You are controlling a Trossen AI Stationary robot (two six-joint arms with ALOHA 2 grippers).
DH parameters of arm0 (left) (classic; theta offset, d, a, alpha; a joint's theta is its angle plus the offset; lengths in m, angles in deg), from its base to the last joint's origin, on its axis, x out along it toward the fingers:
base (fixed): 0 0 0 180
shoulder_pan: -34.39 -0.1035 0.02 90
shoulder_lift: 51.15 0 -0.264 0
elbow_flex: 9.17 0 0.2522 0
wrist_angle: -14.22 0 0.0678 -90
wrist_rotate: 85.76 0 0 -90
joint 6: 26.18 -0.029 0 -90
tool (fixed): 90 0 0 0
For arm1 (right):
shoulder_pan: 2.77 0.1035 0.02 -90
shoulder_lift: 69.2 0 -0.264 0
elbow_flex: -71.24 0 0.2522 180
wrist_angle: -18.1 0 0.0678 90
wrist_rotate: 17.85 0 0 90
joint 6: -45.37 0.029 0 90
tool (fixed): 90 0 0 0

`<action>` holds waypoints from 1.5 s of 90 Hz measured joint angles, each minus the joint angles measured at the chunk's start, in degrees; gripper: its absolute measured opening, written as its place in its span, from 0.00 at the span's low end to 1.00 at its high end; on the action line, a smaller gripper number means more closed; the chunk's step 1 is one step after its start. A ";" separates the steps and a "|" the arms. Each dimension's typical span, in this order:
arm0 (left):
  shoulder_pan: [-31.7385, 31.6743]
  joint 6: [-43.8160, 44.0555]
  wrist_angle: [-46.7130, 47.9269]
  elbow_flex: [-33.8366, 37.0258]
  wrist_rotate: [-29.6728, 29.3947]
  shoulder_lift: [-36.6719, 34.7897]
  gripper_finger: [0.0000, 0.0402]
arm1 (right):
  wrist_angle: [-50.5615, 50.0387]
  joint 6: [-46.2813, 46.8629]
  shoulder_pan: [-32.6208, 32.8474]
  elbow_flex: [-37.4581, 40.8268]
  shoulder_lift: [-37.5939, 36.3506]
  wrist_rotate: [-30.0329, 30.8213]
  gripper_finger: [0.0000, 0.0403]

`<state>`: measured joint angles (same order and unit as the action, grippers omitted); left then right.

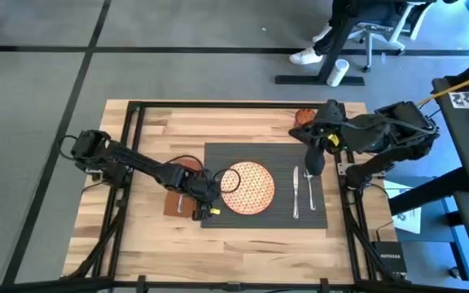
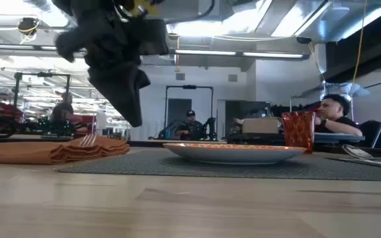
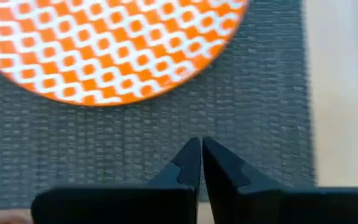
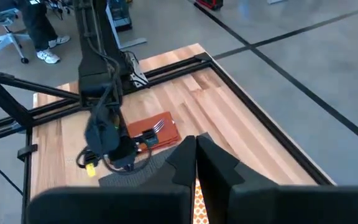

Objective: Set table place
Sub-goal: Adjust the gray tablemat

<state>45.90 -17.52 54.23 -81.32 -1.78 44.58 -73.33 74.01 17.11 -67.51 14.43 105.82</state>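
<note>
Spoon [image 1: 296, 193] and knife [image 1: 312, 192] lie parallel beside plate [image 1: 247, 187].

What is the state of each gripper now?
Left gripper: shut, holding nothing, above the placemat.
Right gripper: shut, holding nothing.

Overhead, table-level, two wrist views

"NETGEAR" on black box [image 1: 391, 262]
</note>
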 joint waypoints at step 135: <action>-2.51 2.93 0.02 3.56 -0.44 5.65 0.00 | -0.01 -0.07 -0.02 0.00 0.00 0.24 0.00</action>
<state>43.40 -14.59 54.24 -77.76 -2.21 50.23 -73.34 73.95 17.08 -67.51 14.43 106.06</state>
